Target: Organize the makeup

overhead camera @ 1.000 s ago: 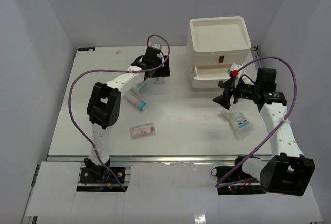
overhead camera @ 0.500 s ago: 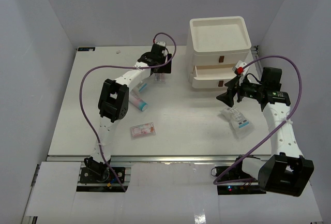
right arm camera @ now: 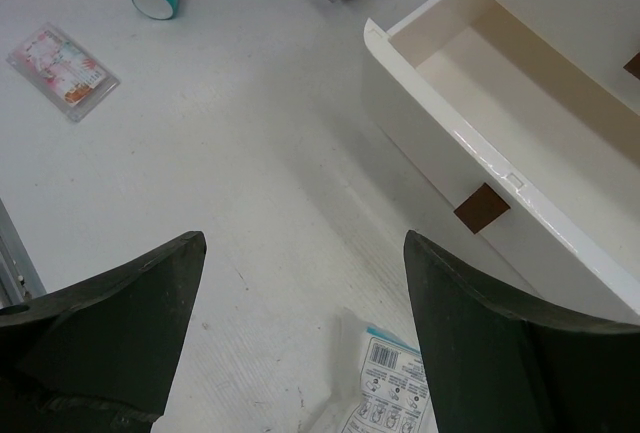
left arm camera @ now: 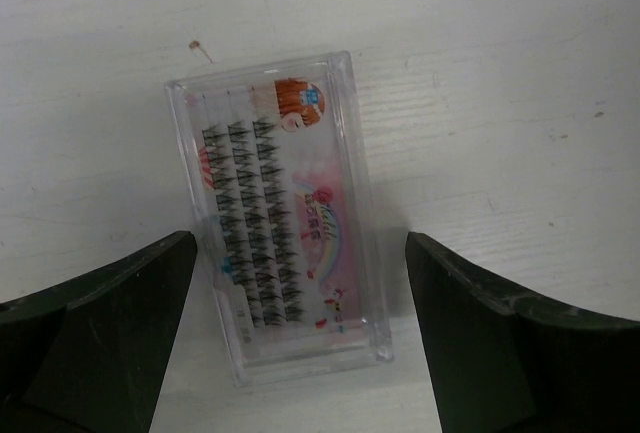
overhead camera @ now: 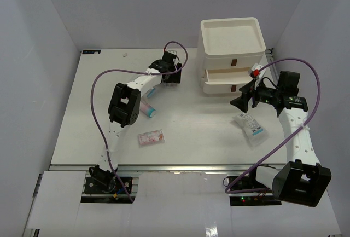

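Observation:
My left gripper (overhead camera: 170, 76) is open at the far middle of the table, low over a clear case of false lashes with a pink printed card (left arm camera: 280, 218). The case lies flat between its fingers (left arm camera: 100, 338), untouched. My right gripper (overhead camera: 240, 102) is open and empty, in front of the white drawer box (overhead camera: 232, 35). A blue-and-white packet (overhead camera: 250, 127) lies just below it and shows in the right wrist view (right arm camera: 392, 393). A pink tube with teal cap (overhead camera: 146, 107) and a pink-and-white sachet (overhead camera: 151, 137) lie left of centre. No tan sponges are in view.
The box's lower drawer (right arm camera: 500, 103) is pulled open and looks empty, with a brown handle (right arm camera: 481, 207) on its front. The box's top is an open tray (overhead camera: 231, 32). Walls close in the table on the left, back and right.
The left arm has swung its elbow right and settled its gripper over the lash case. The right gripper has shifted slightly to the right.

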Tool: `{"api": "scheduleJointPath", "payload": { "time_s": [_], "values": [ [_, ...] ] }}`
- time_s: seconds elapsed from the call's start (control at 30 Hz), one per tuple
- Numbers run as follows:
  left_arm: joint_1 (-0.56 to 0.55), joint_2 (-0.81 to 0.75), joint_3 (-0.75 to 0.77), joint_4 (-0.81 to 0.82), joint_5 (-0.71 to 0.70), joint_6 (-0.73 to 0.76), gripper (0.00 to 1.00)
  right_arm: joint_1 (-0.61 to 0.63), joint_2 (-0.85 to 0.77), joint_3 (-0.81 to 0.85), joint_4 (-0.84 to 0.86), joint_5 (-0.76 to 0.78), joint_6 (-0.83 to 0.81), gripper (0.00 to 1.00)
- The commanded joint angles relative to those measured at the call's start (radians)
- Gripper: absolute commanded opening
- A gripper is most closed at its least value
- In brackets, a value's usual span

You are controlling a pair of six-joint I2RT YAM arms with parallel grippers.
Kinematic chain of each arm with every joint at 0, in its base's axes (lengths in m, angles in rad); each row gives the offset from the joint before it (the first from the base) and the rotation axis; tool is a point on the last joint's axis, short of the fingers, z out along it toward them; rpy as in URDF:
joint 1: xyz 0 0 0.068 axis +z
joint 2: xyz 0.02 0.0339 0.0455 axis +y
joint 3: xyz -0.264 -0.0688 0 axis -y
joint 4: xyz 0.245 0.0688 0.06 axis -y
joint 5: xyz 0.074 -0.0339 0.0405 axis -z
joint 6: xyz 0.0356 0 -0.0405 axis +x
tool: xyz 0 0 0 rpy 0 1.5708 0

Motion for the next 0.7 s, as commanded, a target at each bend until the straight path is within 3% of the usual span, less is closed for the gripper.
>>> {"api": "scheduleJointPath", "payload": {
  "time_s": [0.0, 0.17, 0.33, 0.53, 0.67],
  "values": [
    [0.003, -0.006, 0.038, 0.002, -0.025, -0.018, 0.97, -0.01, 0.001, 0.035, 0.018, -0.018, 0.02, 0.87],
    [0.003, 0.0, 0.035, 0.0, -0.051, -0.038, 0.91, -0.015, 0.0, 0.038, 0.02, -0.022, 0.025, 0.87],
    [0.003, -0.009, 0.027, 0.0, -0.055, -0.054, 0.61, -0.02, -0.004, 0.045, 0.035, -0.025, 0.042, 0.87],
    [0.003, -0.067, -0.011, 0.003, -0.032, -0.06, 0.41, -0.029, -0.019, 0.052, 0.061, -0.034, 0.081, 0.87],
    [-0.001, -0.149, -0.044, 0.022, 0.005, -0.061, 0.22, -0.032, -0.034, 0.061, 0.061, -0.044, 0.096, 0.86]
  ]
}}
